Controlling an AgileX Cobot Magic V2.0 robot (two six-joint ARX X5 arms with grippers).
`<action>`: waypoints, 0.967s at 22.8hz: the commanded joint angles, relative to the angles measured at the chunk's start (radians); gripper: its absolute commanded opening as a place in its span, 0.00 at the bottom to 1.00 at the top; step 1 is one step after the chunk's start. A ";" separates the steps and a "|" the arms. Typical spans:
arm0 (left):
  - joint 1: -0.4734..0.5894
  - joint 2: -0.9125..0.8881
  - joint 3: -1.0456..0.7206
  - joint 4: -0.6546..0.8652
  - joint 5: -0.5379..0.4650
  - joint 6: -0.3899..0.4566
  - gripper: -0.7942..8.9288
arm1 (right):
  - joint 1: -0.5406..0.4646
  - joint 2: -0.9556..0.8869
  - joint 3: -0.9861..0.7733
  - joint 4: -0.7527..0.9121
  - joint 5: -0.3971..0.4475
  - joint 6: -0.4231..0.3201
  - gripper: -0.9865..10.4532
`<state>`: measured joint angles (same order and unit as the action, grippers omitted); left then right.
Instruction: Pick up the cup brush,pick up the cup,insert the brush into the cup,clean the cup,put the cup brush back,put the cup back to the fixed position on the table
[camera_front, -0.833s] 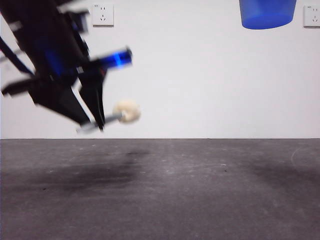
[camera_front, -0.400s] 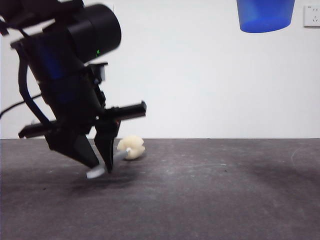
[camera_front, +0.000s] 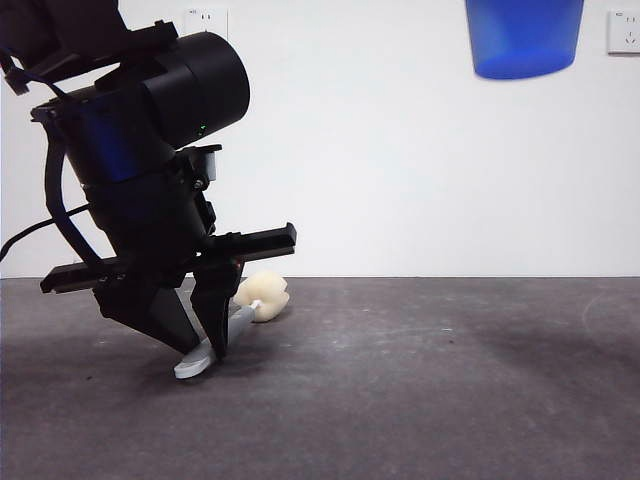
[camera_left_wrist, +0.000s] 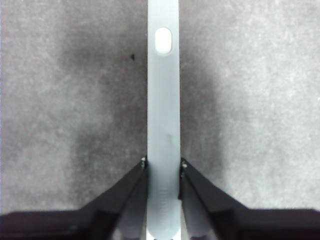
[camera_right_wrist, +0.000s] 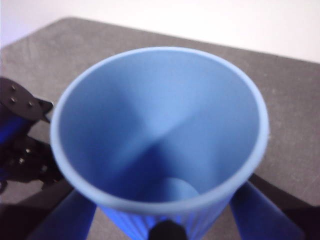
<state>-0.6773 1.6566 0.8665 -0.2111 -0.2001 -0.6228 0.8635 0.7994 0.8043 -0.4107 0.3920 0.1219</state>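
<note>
My left gripper (camera_front: 207, 338) is shut on the grey handle of the cup brush (camera_front: 262, 296), low at the left of the table (camera_front: 420, 380). The handle's end touches the table and the cream sponge head lies just behind the gripper. In the left wrist view the handle (camera_left_wrist: 163, 115) runs straight out between the jaws of my left gripper (camera_left_wrist: 163, 162). My right gripper (camera_right_wrist: 165, 222) is shut on the blue cup (camera_right_wrist: 160, 125), mouth toward the camera. In the front view the cup (camera_front: 523, 38) hangs high at the top right.
Two white wall sockets, one at the left (camera_front: 205, 18) and one at the right (camera_front: 625, 30), sit on the pale back wall. The left arm (camera_right_wrist: 20, 145) shows dark beside the cup in the right wrist view.
My left gripper has come down from mid-air with the brush, whose handle end now touches the table. The cup has sunk slightly and drifted left.
</note>
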 joint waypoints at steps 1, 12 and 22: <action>-0.004 0.012 0.002 -0.025 0.000 0.003 0.54 | -0.003 0.052 0.006 0.038 -0.001 0.018 0.07; -0.005 -0.045 0.002 -0.062 0.081 0.053 0.53 | -0.164 0.330 0.003 0.303 -0.121 0.010 0.07; -0.008 -0.334 0.002 -0.170 0.124 0.166 0.53 | -0.328 0.686 -0.035 0.632 -0.285 -0.042 0.07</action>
<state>-0.6830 1.3254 0.8749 -0.3809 -0.0765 -0.4858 0.5369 1.4776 0.7826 0.2081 0.1097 0.0891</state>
